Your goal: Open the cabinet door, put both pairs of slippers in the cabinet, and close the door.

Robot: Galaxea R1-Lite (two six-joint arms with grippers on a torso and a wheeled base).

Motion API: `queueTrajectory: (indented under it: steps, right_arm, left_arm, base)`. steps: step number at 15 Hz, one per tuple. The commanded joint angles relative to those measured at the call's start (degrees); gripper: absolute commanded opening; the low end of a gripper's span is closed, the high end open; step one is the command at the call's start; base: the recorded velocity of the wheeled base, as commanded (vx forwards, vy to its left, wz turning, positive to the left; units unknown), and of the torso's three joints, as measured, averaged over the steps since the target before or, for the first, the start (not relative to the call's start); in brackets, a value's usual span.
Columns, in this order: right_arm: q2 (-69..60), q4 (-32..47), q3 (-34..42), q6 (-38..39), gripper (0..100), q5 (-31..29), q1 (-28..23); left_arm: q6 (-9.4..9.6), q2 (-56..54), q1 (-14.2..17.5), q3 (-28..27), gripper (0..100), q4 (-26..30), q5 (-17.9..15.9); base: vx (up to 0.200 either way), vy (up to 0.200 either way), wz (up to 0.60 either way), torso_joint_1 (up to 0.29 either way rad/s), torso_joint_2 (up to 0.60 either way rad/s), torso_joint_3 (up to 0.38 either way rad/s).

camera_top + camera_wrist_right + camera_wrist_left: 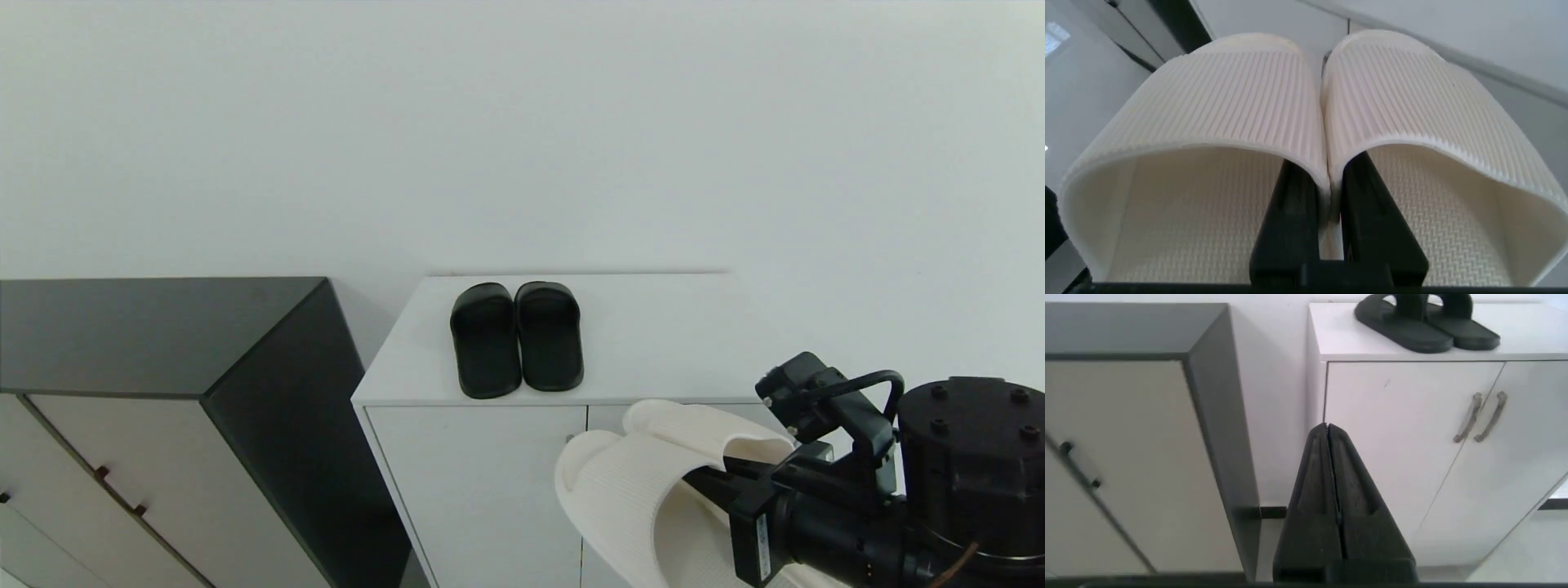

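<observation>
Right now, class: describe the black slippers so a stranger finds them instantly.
Start at the white two-door cabinet beside the dark grey cabinet. On top lie smooth black slide slippers, side by side. The cream ribbed slippers, by contrast, are held by the right tool.

Legible text, numbers, signs: none that I can read from my station.

Item 1: small white rectangular sticker (760,535) on the black body of the right gripper (1329,219), facing the head camera. It bears dark print, too small for me to make out.
</observation>
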Motion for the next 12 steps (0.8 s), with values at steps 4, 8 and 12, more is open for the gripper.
queueTrajectory:
  steps: [4, 8, 12]
  right_arm:
    - [-2.06, -0.96, 2.19, -1.44, 0, 2.01, -0.64]
    - [-2.59, -0.96, 2.89, -1.88, 0, 2.1, -0.64]
    - [-3.03, -0.96, 3.51, -1.88, 0, 2.19, -0.64]
  left_arm:
    - [-0.17, 0.08, 0.01, 0.0, 0, 0.02, 0.05]
    - [0.36, -0.01, 0.01, 0.0, 0, 0.02, 0.32]
    - [0.27, -0.01, 0.01, 0.0, 0, 0.02, 0.14]
  base:
    - [-0.05, 0.0, 0.0, -0.001, 0.0, 0.001]
    - [0.0, 0.0, 0.0, 0.014, 0.0, 0.001]
    - [0.0, 0.0, 0.0, 0.0, 0.0, 0.0]
